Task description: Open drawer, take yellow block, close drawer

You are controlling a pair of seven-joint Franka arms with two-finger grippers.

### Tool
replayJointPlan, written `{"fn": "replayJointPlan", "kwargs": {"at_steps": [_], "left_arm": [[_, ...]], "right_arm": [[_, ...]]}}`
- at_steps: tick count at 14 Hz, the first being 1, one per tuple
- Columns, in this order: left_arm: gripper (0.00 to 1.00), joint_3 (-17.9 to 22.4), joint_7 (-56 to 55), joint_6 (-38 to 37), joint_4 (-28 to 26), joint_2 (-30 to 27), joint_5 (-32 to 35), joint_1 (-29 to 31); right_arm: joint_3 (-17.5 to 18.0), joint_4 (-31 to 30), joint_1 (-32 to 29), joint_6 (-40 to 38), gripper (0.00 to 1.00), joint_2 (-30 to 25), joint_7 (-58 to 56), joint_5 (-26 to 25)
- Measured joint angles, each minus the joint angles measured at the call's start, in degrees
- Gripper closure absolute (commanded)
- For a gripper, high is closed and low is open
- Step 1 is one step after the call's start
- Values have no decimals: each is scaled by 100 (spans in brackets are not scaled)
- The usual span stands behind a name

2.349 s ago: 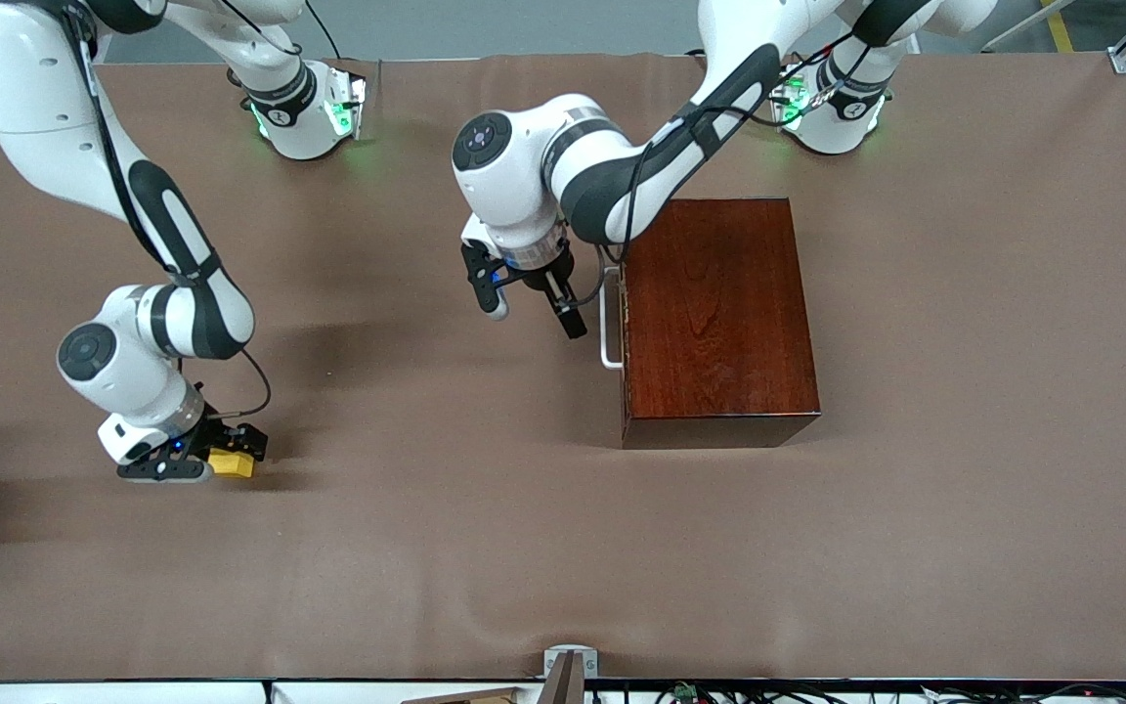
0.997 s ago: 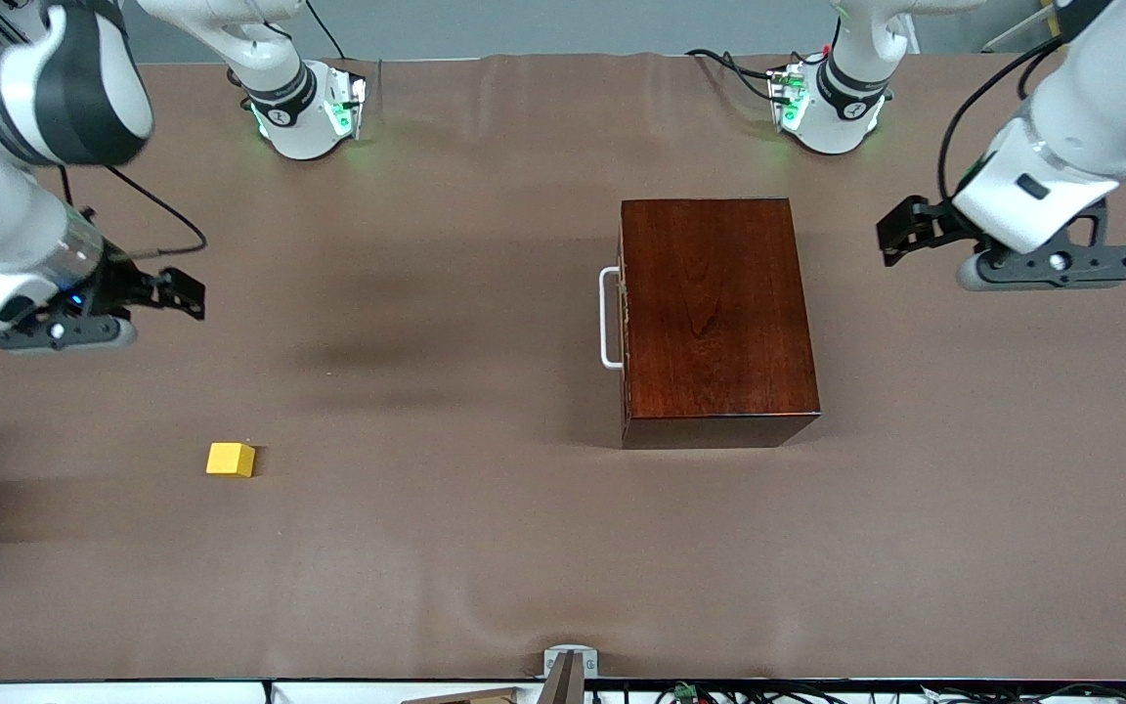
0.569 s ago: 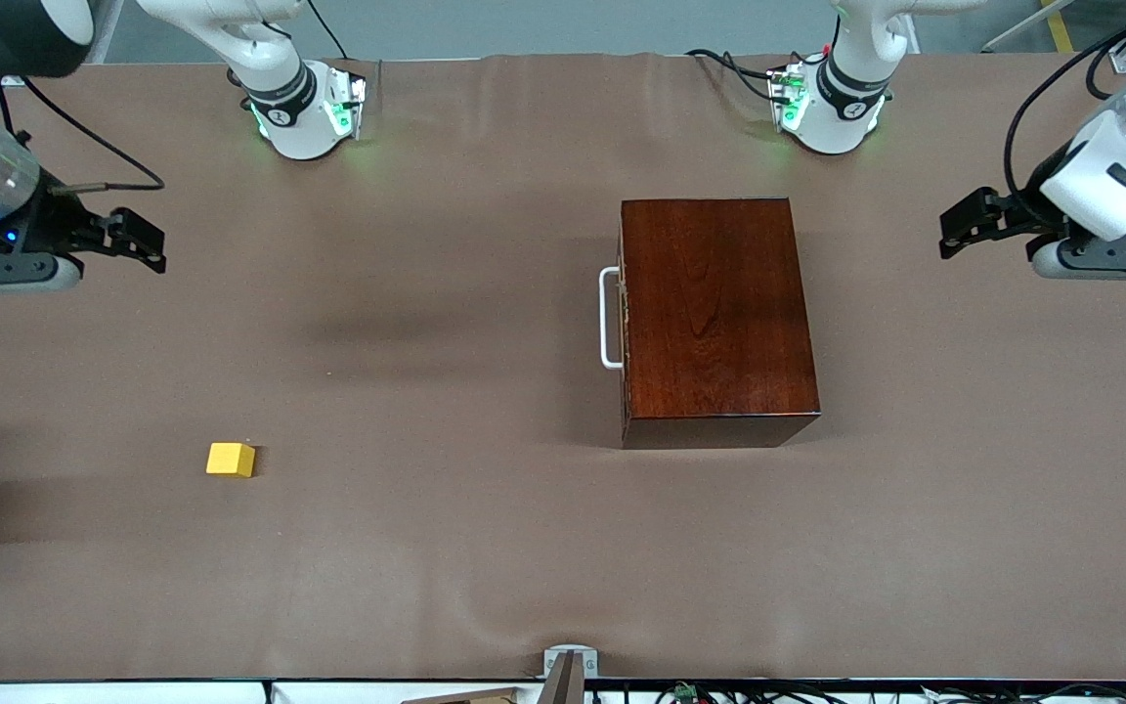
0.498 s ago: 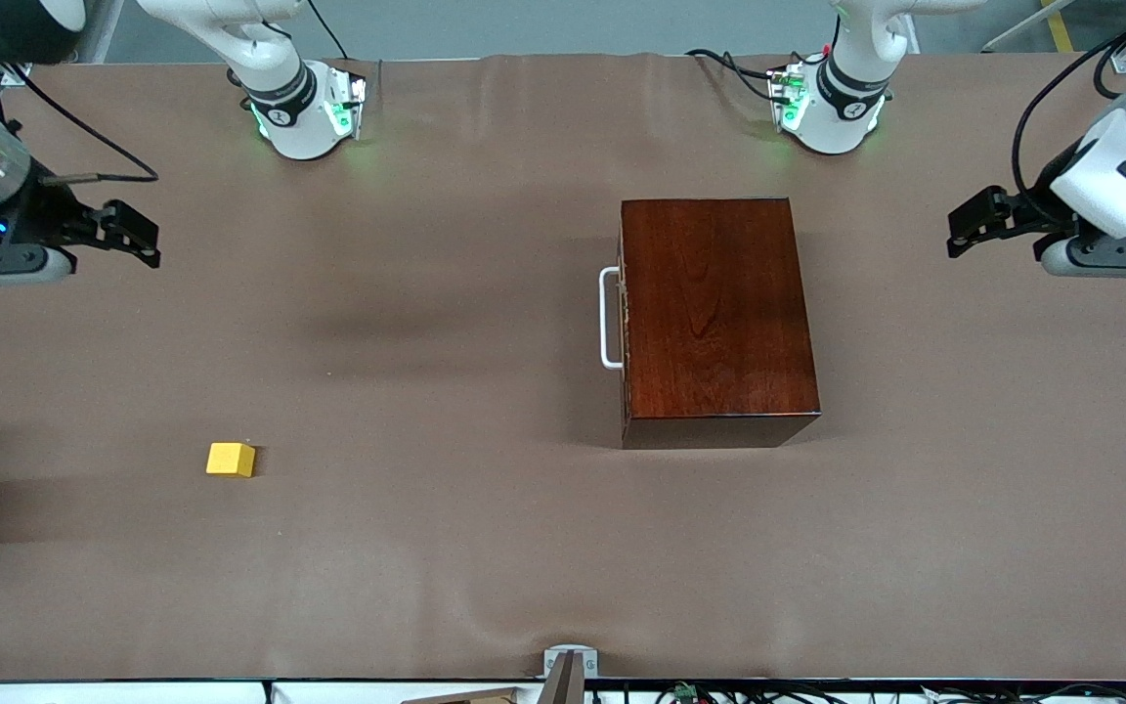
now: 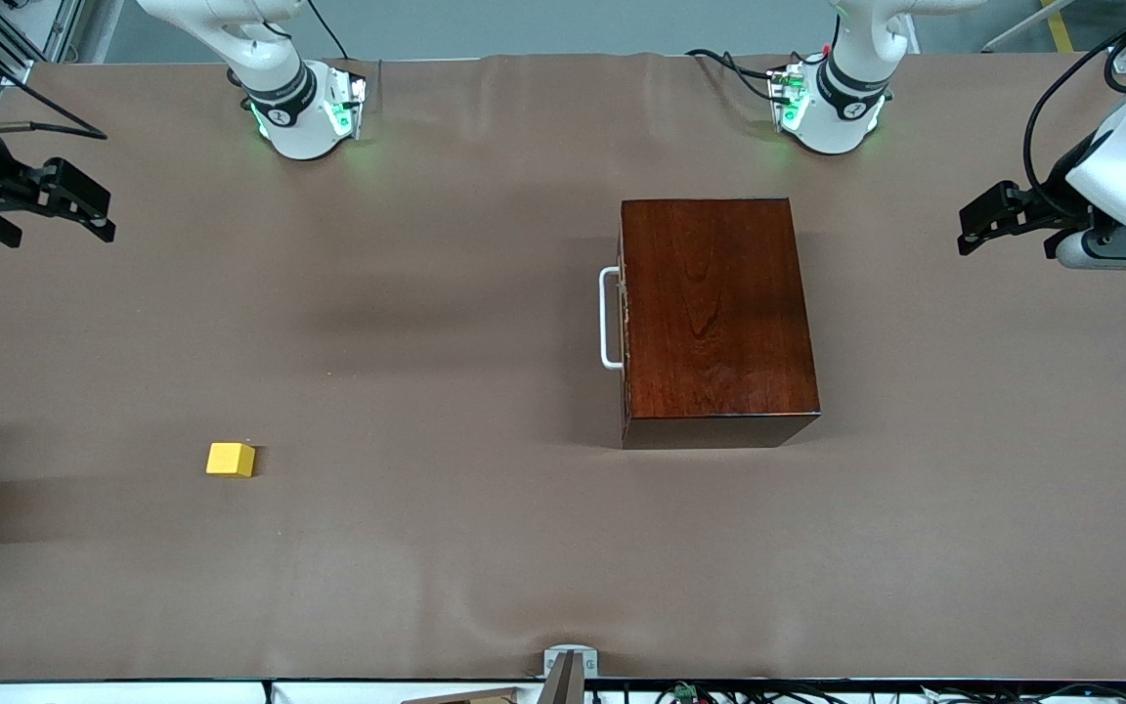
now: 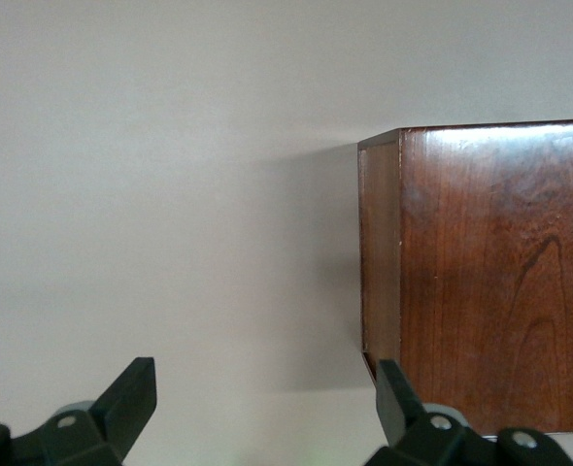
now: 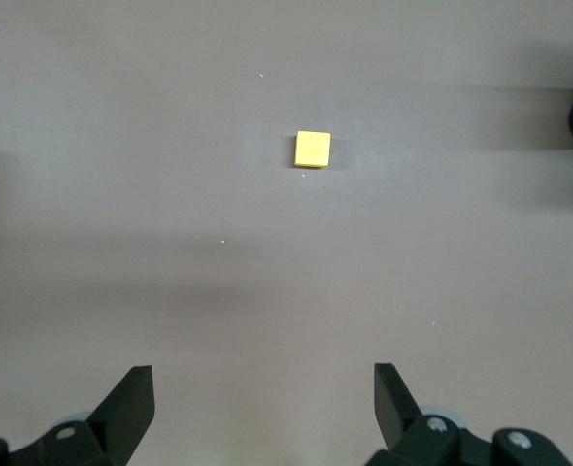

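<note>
With both arms now pulled back to table ends, sits yellow block alone on cloth nr right arm's end; drawer shut; left gripper & right gripper spread, empty – task looks done

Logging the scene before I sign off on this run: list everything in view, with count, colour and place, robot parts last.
drawer: one, dark reddish-brown box with white bar handle, shut, toward the left arm's end of the table.
yellow block: one, bright yellow, on the cloth toward the right arm's end, nearer the front camera than the box.
table: one, covered in brown cloth.
left gripper: one, black, open, empty, over the table's edge at the left arm's end.
right gripper: one, black, open, empty, over the right arm's end.
</note>
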Motion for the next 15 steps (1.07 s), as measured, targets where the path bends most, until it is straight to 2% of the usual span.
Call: {"fn": "replayJointPlan", "kwargs": {"at_steps": [12, 15], "left_arm": [[0, -6, -19, 198, 116, 9, 56, -2], [0, -6, -20, 198, 135, 9, 56, -2]], "right_arm": [[-16, 118, -10, -67, 0, 186, 19, 131], [-33, 118, -21, -69, 0, 234, 51, 330]]}}
